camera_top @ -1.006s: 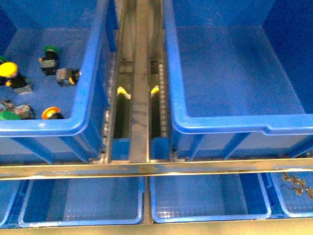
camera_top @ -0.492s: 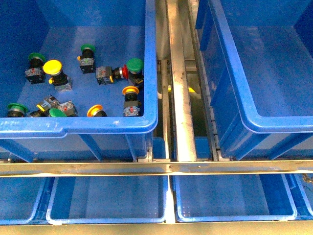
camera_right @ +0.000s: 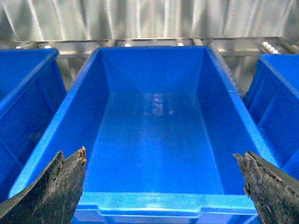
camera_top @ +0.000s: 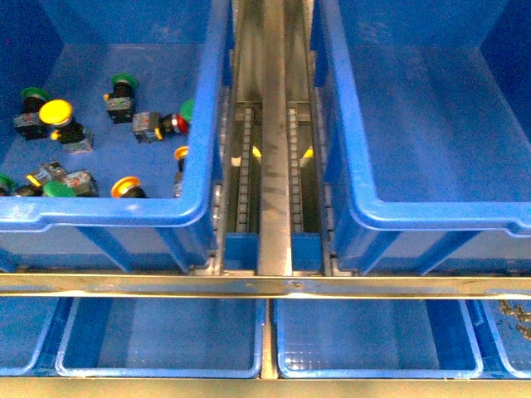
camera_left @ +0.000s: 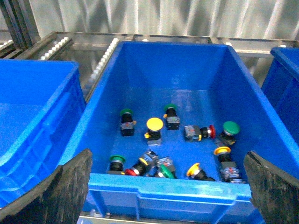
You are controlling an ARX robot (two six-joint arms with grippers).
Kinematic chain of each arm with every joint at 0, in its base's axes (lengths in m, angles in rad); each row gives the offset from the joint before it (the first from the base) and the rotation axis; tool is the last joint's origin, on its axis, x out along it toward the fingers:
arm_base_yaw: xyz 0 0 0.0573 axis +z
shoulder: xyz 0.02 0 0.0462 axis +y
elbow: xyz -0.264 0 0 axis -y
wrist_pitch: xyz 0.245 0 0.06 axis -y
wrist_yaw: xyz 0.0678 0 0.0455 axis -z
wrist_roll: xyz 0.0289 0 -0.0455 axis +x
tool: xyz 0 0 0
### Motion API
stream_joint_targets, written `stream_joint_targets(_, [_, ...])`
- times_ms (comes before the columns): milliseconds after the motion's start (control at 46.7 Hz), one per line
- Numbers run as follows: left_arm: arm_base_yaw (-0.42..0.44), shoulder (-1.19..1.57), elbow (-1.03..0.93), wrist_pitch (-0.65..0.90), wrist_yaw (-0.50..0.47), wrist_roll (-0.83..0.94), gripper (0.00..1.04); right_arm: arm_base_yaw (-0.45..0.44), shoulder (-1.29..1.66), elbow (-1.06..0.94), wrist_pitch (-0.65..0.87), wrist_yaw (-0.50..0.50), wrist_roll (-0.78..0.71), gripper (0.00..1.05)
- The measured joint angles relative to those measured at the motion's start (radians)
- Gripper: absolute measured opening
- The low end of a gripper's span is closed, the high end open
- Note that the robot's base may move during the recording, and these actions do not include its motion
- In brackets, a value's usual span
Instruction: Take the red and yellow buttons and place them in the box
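Note:
A yellow button (camera_top: 56, 112) (camera_left: 154, 124) and a red button (camera_top: 172, 125) (camera_left: 211, 131) lie among several green and orange-capped switches in the left blue bin (camera_top: 108, 211) (camera_left: 163, 191). A second red cap (camera_left: 130, 171) shows near that bin's front wall. The box (camera_top: 431, 214) (camera_right: 154, 200), the large blue bin on the right, holds nothing. My left gripper (camera_left: 168, 156) hangs open in front of the switch bin, its fingers wide apart. My right gripper (camera_right: 160, 154) hangs open before the box. Neither gripper shows in the front view.
A metal roller rail (camera_top: 272, 166) runs between the two bins. A steel bar (camera_top: 265, 284) crosses in front of them. Shallow blue trays (camera_top: 158, 340) (camera_top: 377, 336) sit below it, and one at far right holds small metal parts (camera_top: 516, 315).
The front view has swung: the bins slid right in the picture, then partly back left. The switches keep their places in the bin.

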Motion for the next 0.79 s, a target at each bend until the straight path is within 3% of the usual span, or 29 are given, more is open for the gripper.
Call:
stream_joint_targets(492, [0.0, 0.0, 0.0, 0.0, 0.002, -0.001, 0.97, 0.0, -0.001, 0.0, 0.0, 0.006, 0.0, 0.99])
stream_joint_targets(514, [-0.012, 0.02, 0.008, -0.029, -0.039, -0.027, 0.97, 0.0, -0.001, 0.0, 0.0, 0.006, 0.0, 0.99])
stream_joint_targets(556, [-0.065, 0.124, 0.086, -0.213, -0.222, -0.141, 0.97, 0.0, 0.0, 0.0, 0.0, 0.005, 0.0, 0.99])
stream_joint_targets(621, [-0.065, 0.293, 0.17, -0.322, -0.352, -0.252, 0.97, 0.0, 0.0, 0.0, 0.0, 0.007, 0.0, 0.99])
stream_joint_targets(685, [-0.017, 0.478, 0.245, -0.275, -0.364, -0.305, 0.97, 0.0, -0.001, 0.0, 0.0, 0.004, 0.0, 0.99])
stream_joint_targets(792, [0.082, 0.773, 0.409, -0.066, -0.258, -0.266, 0.97, 0.0, -0.001, 0.0, 0.0, 0.003, 0.0, 0.99])
